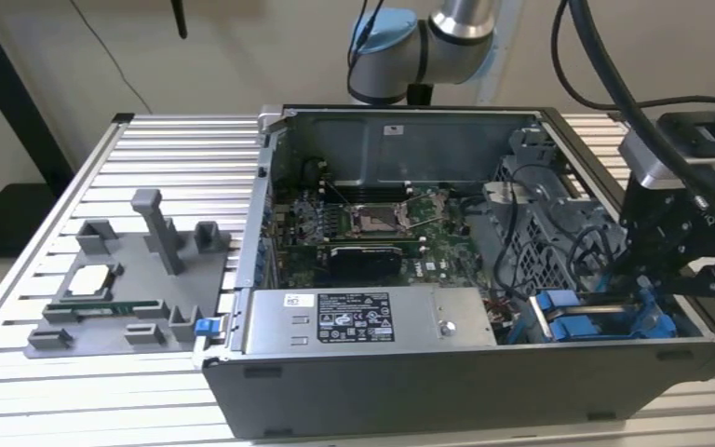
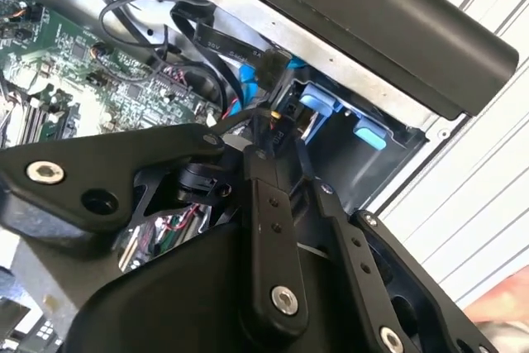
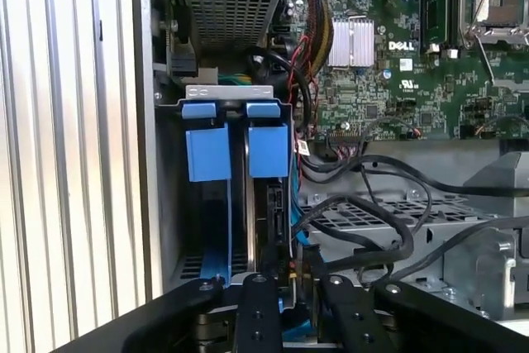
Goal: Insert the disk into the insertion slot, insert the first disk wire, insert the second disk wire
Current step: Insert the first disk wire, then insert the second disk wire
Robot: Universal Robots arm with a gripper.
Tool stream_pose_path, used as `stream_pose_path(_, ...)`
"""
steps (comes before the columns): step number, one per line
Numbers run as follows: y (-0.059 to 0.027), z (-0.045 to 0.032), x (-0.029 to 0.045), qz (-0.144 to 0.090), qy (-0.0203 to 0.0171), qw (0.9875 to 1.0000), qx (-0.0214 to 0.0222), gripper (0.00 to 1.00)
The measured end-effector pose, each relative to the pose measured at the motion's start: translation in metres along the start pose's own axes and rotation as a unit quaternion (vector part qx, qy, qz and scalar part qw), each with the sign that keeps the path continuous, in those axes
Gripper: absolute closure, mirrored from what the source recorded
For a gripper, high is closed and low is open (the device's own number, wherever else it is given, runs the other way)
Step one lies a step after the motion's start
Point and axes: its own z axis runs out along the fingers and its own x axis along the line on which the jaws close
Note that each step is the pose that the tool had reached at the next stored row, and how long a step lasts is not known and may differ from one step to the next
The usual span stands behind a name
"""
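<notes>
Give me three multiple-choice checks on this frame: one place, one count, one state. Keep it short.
1. In the exterior view, the end effector is at:
A) the view's left
B) the view's right, by the insertion slot
C) the view's centre

2. Blue tabs at the slot's mouth in the first wrist view:
A) one
B) two
C) four

3. The computer case is:
A) open, with the motherboard exposed
B) closed by a side panel
C) covered by a cloth

Answers:
1 B, the black end effector hangs beside the blue-fitted bay at the case's right end.
2 B, two tabs sit side by side.
3 A, the motherboard is in plain sight from above.
</notes>
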Motion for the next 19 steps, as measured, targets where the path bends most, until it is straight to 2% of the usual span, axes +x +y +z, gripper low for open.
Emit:
stream_pose_path(10, 0.0005, -0.0166, -0.0078, 0.000, 0.0014, 1.0000, 0.0001, 0.00)
stream_pose_path(19, 0.0012, -0.0266, -0.0210, 0.000, 0.0072, 1.0000, 0.0004, 0.00)
